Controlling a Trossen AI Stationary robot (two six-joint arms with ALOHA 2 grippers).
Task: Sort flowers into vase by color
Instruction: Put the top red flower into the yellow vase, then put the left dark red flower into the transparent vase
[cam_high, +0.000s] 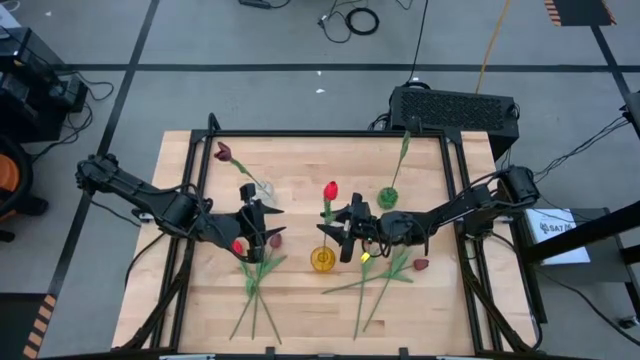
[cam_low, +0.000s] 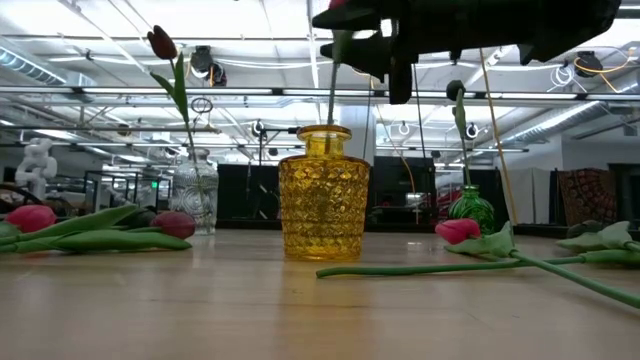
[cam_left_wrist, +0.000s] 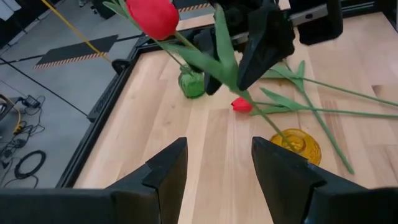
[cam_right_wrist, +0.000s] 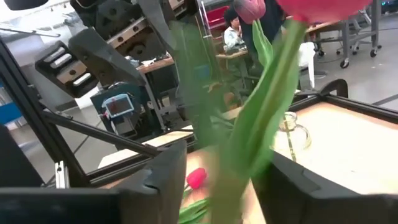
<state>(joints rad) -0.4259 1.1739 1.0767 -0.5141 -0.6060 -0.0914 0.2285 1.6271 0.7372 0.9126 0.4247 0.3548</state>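
Note:
A bright red tulip (cam_high: 330, 189) stands with its stem's lower end in the yellow glass vase (cam_high: 322, 258), tilted toward the far edge. My right gripper (cam_high: 337, 228) is opening around that stem, above the vase. My left gripper (cam_high: 258, 228) hovers open left of the vase, over loose tulips (cam_high: 255, 265). The clear vase (cam_high: 263, 188) holds a maroon tulip (cam_high: 223, 152). The green vase (cam_high: 387, 197) holds a dark tulip (cam_low: 455, 90). More tulips (cam_high: 385, 270) lie flat on the wood to the right. My right gripper has the red tulip's stem (cam_left_wrist: 231, 73) between its two fingers (cam_left_wrist: 264, 40), about midway up, among the leaves. The fingers come level from the table's right and lie across the stem. The head (cam_left_wrist: 152, 15) stands above the fingers; the stem's foot sits inside the yellow vase (cam_left_wrist: 297, 144).
Loose tulips lie on both sides of the yellow vase: a red head (cam_high: 238, 245) and a maroon one (cam_high: 275, 240) on the left, a maroon one (cam_high: 421, 265) on the right. A black frame (cam_high: 330, 133) rims the table. A person (cam_right_wrist: 235, 28) sits in the room behind.

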